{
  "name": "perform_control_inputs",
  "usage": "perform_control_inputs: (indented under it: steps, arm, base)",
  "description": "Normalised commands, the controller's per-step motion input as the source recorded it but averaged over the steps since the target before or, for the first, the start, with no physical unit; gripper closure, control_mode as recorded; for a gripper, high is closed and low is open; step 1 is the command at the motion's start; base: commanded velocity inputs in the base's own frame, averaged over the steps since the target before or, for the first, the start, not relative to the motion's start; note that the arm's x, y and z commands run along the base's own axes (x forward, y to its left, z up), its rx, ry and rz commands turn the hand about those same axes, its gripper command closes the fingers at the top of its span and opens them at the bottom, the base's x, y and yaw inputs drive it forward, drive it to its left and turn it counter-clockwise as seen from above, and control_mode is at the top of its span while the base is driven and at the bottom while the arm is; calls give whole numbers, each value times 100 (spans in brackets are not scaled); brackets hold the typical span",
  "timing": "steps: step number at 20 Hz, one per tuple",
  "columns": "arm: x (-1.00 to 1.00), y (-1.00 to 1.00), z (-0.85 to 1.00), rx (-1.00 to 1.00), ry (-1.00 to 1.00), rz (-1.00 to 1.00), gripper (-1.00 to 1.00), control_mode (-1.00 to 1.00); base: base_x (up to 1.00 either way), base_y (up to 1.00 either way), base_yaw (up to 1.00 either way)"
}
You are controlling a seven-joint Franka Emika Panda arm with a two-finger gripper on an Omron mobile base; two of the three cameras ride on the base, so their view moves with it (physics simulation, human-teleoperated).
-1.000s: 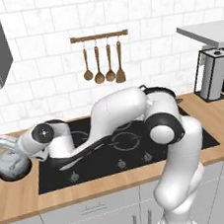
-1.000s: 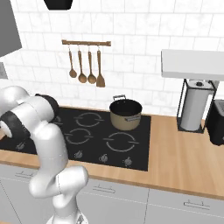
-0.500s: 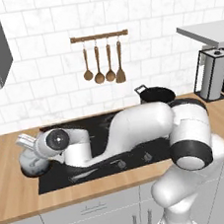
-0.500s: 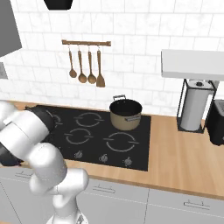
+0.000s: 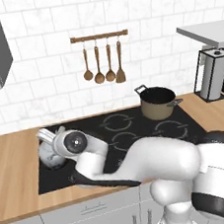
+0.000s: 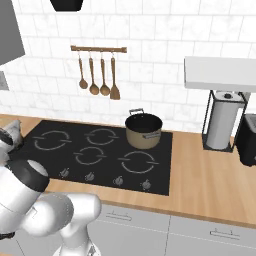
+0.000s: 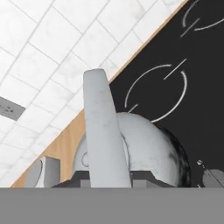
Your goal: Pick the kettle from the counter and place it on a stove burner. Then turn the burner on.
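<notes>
The silvery kettle (image 5: 49, 156) hangs at the left edge of the black cooktop (image 5: 135, 127), just off the wood counter (image 5: 13, 185). My gripper (image 5: 54, 140) is shut on its thin arched handle (image 7: 103, 127), which runs up between the fingertips (image 7: 78, 178) in the hand view. Below the handle is the kettle's round body (image 7: 148, 148). A grey stove burner ring (image 7: 159, 94) lies on the glass just past the kettle. Whether the kettle's base touches the surface cannot be told.
A tan pot with a black rim (image 5: 157, 102) stands on the back right burner. Knobs (image 6: 90, 176) line the cooktop's front edge. Wooden utensils (image 5: 102, 60) hang on the wall. A paper-towel stand (image 6: 220, 125) is on the right counter.
The arm has carried the kettle to the right, from the wood counter to the cooktop's left edge. The elbow has swung low and forward.
</notes>
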Motion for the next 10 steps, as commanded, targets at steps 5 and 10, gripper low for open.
perform_control_inputs:
  steps: [5, 10]
  arm:
    - [0, -50, 36, 0, 0, -13, 100, -100]
    - [0, -47, 32, 0, 0, -13, 100, -100]
  base:
    - [0, 0, 0]
    - [0, 0, 0]
